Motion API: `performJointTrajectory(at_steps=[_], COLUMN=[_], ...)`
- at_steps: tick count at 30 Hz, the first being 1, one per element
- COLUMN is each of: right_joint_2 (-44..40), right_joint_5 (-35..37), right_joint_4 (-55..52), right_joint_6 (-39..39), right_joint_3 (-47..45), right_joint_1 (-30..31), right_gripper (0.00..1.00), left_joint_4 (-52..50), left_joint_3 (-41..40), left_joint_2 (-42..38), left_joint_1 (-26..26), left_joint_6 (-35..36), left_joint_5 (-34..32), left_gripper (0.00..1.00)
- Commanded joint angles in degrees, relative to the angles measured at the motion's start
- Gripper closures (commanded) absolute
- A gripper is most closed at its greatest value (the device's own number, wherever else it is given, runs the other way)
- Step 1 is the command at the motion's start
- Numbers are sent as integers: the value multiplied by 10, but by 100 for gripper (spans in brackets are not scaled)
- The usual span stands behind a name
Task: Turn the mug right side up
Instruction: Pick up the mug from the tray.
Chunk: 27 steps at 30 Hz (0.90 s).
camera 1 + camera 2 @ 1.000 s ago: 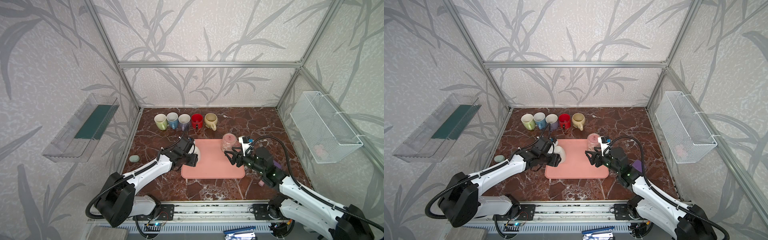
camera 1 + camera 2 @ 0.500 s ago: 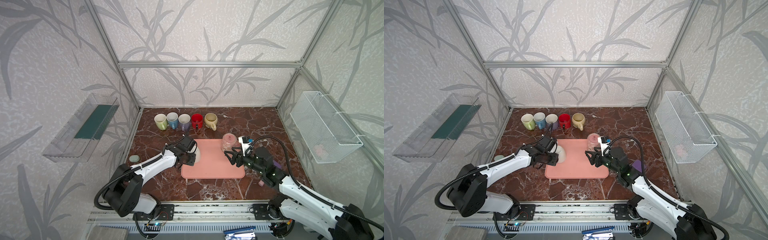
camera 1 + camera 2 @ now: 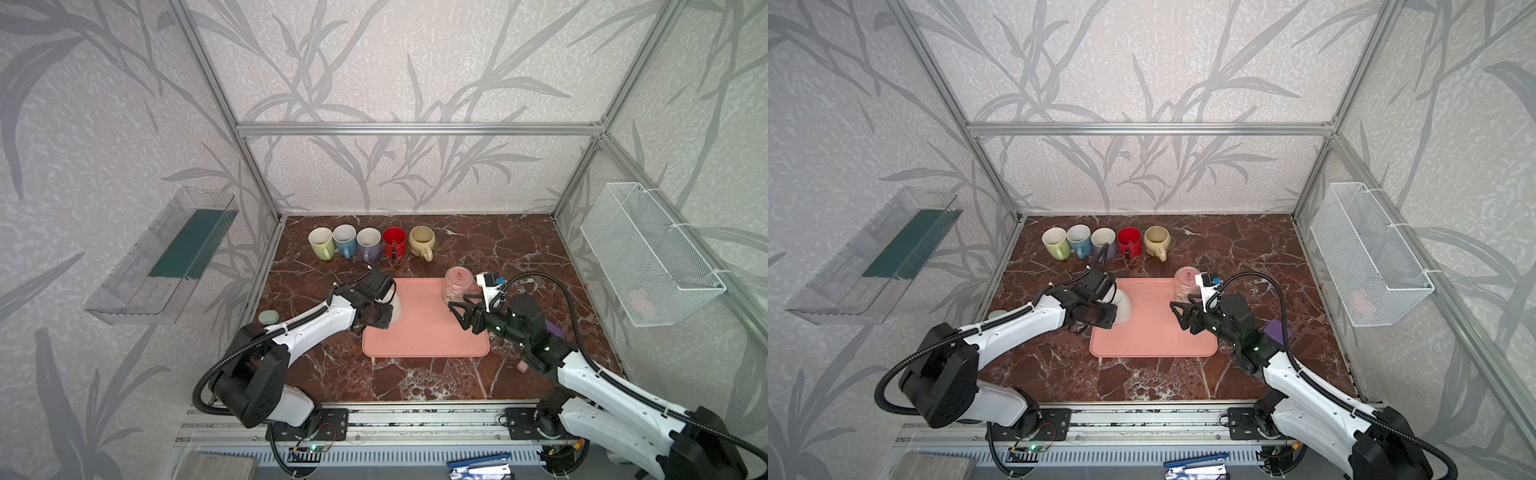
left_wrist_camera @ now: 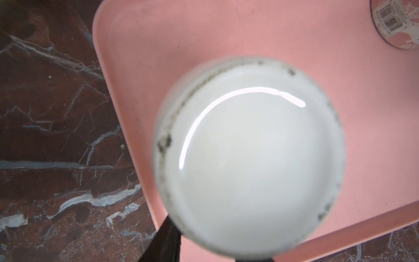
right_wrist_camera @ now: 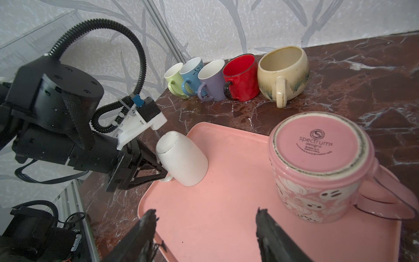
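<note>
1. Between the jaws of the left gripper [image 5: 164, 175] sits the handle [image 5: 166, 179] of the white mug [image 5: 183, 158]. The jaws stand narrow on either side of it, but whether they pinch it yet cannot be told.
2. Just past those fingertips, the mug rests mouth-down and base-up on the left end of the pink tray [image 5: 204, 199]. It seems to lean slightly toward the jaws.
3. Over bare tray hangs the right gripper [image 5: 206, 212], jaws wide apart and empty. A pink mug [image 5: 317, 172], also base-up, stands just outside one fingertip.
4. The task looks barely begun: a hold on the handle is being set up and no turn is made. What probably remains is to secure the handle, lift the mug, rotate it and set it on its base. Far beyond both sets of jaws, a row of five mugs [image 5: 213, 79] is upright on the marble tabletop [image 5: 351, 95].
5. Glossy glazed ceramic forms the white mug, which is tapered and has a dark-scuffed foot ring around its base [image 4: 249, 158]; it is likely slippery. The pink mug is stouter, with a printed base and a cartoon pattern. The tray is smooth, matte and round-cornered, with a low lip.
</note>
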Motion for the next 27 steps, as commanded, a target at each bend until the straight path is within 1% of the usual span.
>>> performJointTrajectory(at_steps=[1, 3, 11, 16, 22, 27], right_joint_2=[-1, -1, 4, 1, 1, 13], right_joint_5=[-2, -2, -4, -3, -7, -8], right_joint_4=[13, 13, 14, 12, 9, 9], right_joint_6=[4, 4, 4, 3, 3, 2], right_joint_3=[0, 0, 0, 1, 2, 4], right_joint_1=[2, 1, 1, 1, 1, 1], right_gripper=[30, 31, 31, 30, 30, 30], left_joint_4=[-13, -13, -21, -25, -25, -22], left_joint_3=[18, 18, 28, 38, 45, 33], left_joint_2=[7, 9, 15, 13, 3, -19], left_joint_1=[-3, -2, -2, -5, -11, -16], left_joint_6=[6, 7, 9, 10, 6, -4], left_joint_5=[-16, -19, -34, -39, -38, -35], left_gripper=[67, 70, 89, 99, 100, 100])
